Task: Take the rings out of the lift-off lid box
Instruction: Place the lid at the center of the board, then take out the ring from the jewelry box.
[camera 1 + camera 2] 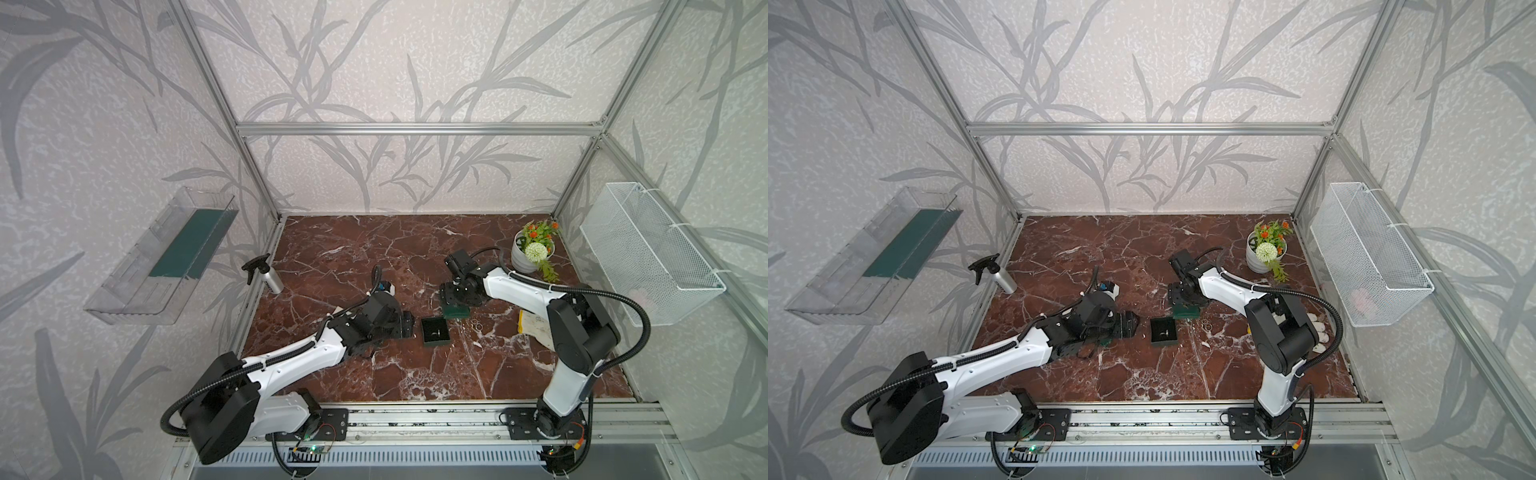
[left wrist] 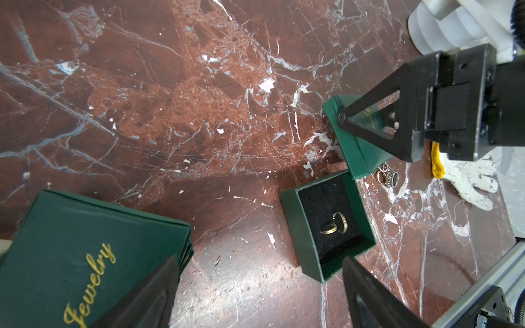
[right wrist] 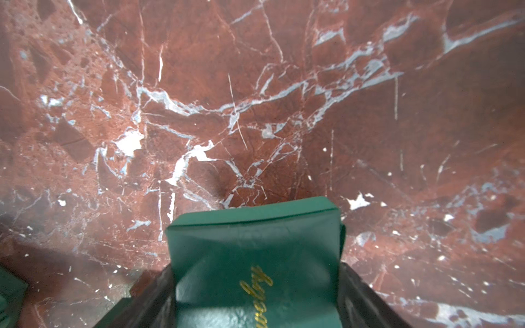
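- Enclosure: red-brown marble tabletop with white veins, inside leaf-patterned walls and an aluminium frame.
- Open green box: at mid-table between the two arms, lid off, with a black lining.
- Rings: two thin patterned hoops standing together in the black lining of the open green box.
- Loose rings: a small cluster on the marble just right of the open green box, outside it.
- Lid of the open green box: gold "Jewelry" script on top, on the marble just beyond the far right corner of the open green box.
- Right gripper: over the lid of the open green box, fingers pressed against two opposite sides, clamping it.
- Left gripper: left of the open green box and apart from it, fingers spread wide with only marble between them.
- Green case: gold "Jewelry" script, lying by the left gripper and not clasped.
- White glove: flat on the table, right of the loose rings.
- Spray bottle: standing at the far left edge.
- Flower pot: far right corner.
- Wire basket: on the right wall.
- Clear tray: on the left wall.
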{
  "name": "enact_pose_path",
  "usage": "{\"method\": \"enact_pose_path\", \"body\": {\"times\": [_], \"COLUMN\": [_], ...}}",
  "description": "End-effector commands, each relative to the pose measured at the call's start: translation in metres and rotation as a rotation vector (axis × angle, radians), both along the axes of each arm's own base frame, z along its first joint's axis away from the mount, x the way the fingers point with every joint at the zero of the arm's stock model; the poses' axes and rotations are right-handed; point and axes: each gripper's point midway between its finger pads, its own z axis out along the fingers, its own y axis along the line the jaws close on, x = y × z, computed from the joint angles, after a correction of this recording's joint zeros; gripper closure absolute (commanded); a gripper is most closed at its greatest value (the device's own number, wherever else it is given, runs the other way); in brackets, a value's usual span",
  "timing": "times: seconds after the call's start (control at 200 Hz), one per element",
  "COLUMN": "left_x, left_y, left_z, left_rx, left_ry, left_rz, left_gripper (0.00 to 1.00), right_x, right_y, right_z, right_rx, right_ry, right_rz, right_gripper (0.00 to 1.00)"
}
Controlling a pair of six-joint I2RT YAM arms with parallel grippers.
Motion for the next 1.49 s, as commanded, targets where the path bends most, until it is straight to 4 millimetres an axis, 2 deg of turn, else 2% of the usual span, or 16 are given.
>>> {"method": "enact_pose_path", "body": {"times": [0.0, 0.125, 0.145, 0.365, 0.395, 0.43, 0.61, 0.675, 0.72, 0.86, 0.915, 1.075, 1.12, 1.33, 1.44, 1.49], "left_x": [0.006, 0.011, 0.012, 0.021, 0.022, 0.022, 0.026, 0.027, 0.028, 0.027, 0.027, 0.025, 0.026, 0.026, 0.025, 0.025], "left_y": [0.002, -0.004, -0.004, -0.005, -0.003, -0.003, -0.004, -0.005, -0.007, -0.012, -0.011, -0.01, -0.01, -0.012, -0.014, -0.015], "left_z": [-0.002, 0.0, 0.0, 0.005, 0.006, 0.006, 0.011, 0.012, 0.012, 0.012, 0.01, 0.004, 0.003, 0.0, -0.003, -0.003], "left_rx": [0.022, 0.024, 0.024, 0.036, 0.035, 0.032, 0.009, 0.003, 0.001, -0.018, -0.023, -0.029, -0.028, -0.03, -0.033, -0.036], "left_ry": [-0.021, -0.024, -0.025, -0.047, -0.047, -0.044, -0.049, -0.051, -0.048, -0.048, -0.047, -0.039, -0.036, -0.032, -0.022, -0.02], "left_rz": [0.009, -0.01, -0.011, -0.012, -0.007, -0.005, 0.003, 0.002, -0.007, -0.025, -0.024, -0.015, -0.013, -0.019, -0.024, -0.026], "left_gripper": [0.11, 0.1, 0.09, 0.05, 0.05, 0.05, 0.04, 0.05, 0.05, 0.07, 0.08, 0.09, 0.09, 0.09, 0.09, 0.09], "right_x": [0.004, 0.004, 0.004, 0.0, -0.005, -0.011, -0.055, -0.069, -0.077, -0.096, -0.1, -0.105, -0.106, -0.105, -0.101, -0.099], "right_y": [-0.005, -0.006, -0.007, -0.015, -0.017, -0.016, -0.019, -0.016, -0.011, 0.018, 0.027, 0.052, 0.056, 0.061, 0.062, 0.063], "right_z": [0.008, 0.013, 0.014, 0.036, 0.033, 0.043, 0.039, 0.038, 0.038, 0.037, 0.032, 0.023, 0.02, 0.007, 0.004, 0.006], "right_rx": [-0.046, -0.051, -0.054, -0.082, -0.091, -0.076, -0.096, -0.076, -0.052, 0.068, 0.088, 0.073, 0.055, 0.015, 0.01, 0.006], "right_ry": [-0.022, -0.034, -0.036, -0.079, -0.065, -0.079, -0.026, 0.003, 0.014, 0.016, 0.036, 0.06, 0.06, 0.073, 0.068, 0.059], "right_rz": [0.001, -0.003, -0.002, -0.005, -0.004, -0.001, 0.018, 0.016, 0.014, 0.024, 0.032, 0.09, 0.106, 0.103, 0.083, 0.083], "right_gripper": [0.17, 0.07, 0.0, 0.01, 0.01, 0.01, 0.01, 0.07, 0.15, 0.33, 0.37, 0.55, 0.57, 0.63, 0.78, 0.79]}}
